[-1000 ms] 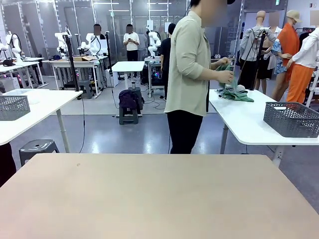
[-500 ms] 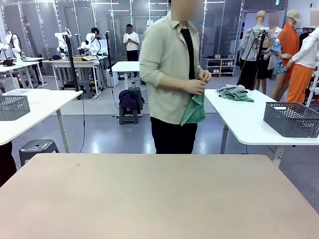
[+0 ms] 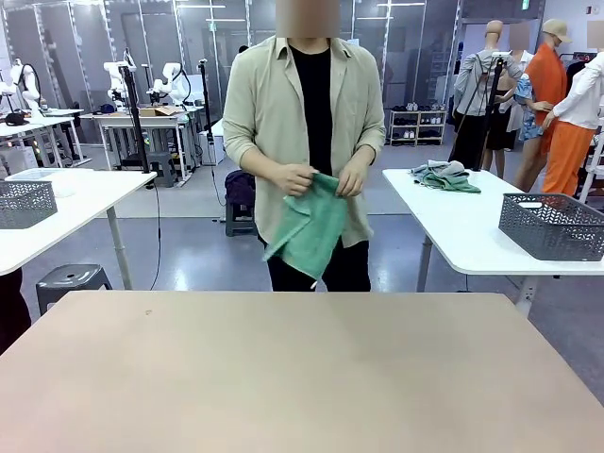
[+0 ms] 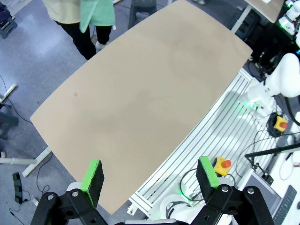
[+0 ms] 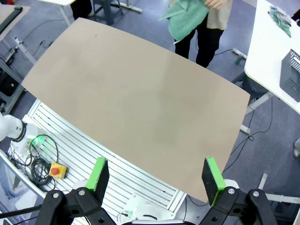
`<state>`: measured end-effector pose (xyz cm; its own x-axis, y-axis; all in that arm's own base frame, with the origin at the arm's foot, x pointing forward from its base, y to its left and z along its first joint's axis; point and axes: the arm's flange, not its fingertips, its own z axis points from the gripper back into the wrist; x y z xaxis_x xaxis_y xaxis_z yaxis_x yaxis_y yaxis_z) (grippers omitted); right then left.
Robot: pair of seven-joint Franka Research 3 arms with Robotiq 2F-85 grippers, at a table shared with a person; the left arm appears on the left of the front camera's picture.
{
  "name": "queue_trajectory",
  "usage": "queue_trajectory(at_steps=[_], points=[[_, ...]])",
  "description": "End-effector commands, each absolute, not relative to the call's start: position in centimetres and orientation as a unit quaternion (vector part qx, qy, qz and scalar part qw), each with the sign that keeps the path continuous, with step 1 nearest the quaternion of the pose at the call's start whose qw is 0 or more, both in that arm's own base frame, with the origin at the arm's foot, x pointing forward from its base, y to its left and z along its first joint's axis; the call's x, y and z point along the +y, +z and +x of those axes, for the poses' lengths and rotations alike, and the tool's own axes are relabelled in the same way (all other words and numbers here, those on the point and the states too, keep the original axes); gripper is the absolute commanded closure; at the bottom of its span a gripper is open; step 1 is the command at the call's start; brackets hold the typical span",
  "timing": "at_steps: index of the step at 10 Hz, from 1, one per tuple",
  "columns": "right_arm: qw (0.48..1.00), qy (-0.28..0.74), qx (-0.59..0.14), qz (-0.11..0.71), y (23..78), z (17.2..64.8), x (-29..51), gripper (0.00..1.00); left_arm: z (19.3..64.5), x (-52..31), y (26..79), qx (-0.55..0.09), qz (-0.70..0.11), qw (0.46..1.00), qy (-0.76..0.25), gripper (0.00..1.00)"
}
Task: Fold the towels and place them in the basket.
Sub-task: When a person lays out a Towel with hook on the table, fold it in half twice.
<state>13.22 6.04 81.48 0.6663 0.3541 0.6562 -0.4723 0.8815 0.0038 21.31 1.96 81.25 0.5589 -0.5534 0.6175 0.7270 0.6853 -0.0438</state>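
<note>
A person stands at the far side of the tan table point(image 3: 283, 377), holding a mint green towel point(image 3: 309, 226) in both hands at waist height. That towel point(image 5: 185, 18) also hangs at the top of the right wrist view, and its lower edge point(image 4: 97, 11) is at the top of the left wrist view. More towels point(image 3: 444, 176) lie heaped on the white side table at the right. A dark grey mesh basket point(image 3: 552, 225) stands on that same side table. My left gripper point(image 4: 150, 177) is open high above the table's near side. My right gripper point(image 5: 156, 177) is open too, nothing between its pads.
A white side table point(image 3: 462, 236) stands right of the person, another white table point(image 3: 66, 212) with a second grey basket point(image 3: 25, 203) at the left. A stool point(image 3: 71, 280) sits near the left table. An emergency stop box point(image 5: 56, 171) and cables lie on the slatted base.
The person picked a green towel from the heap on the right side table, turned and stepped left, and now faces my table holding it in front. My grippers stayed open.
</note>
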Motion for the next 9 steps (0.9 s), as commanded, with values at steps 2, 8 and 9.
queue_trajectory(at_steps=[2,8,9], points=[[0.907,0.232,-0.341,0.089,81.62,12.99,6.1,0.0,21.33,1.7,81.19,-0.291,-0.151,0.868,-0.372,0.0],[0.907,0.232,-0.341,0.089,81.62,12.99,6.1,0.0,21.33,1.7,81.19,-0.291,-0.151,0.868,-0.372,0.0],[0.907,0.232,-0.341,0.089,81.62,12.99,6.1,0.0,21.33,1.7,81.19,-0.291,-0.151,0.868,-0.372,0.0]])
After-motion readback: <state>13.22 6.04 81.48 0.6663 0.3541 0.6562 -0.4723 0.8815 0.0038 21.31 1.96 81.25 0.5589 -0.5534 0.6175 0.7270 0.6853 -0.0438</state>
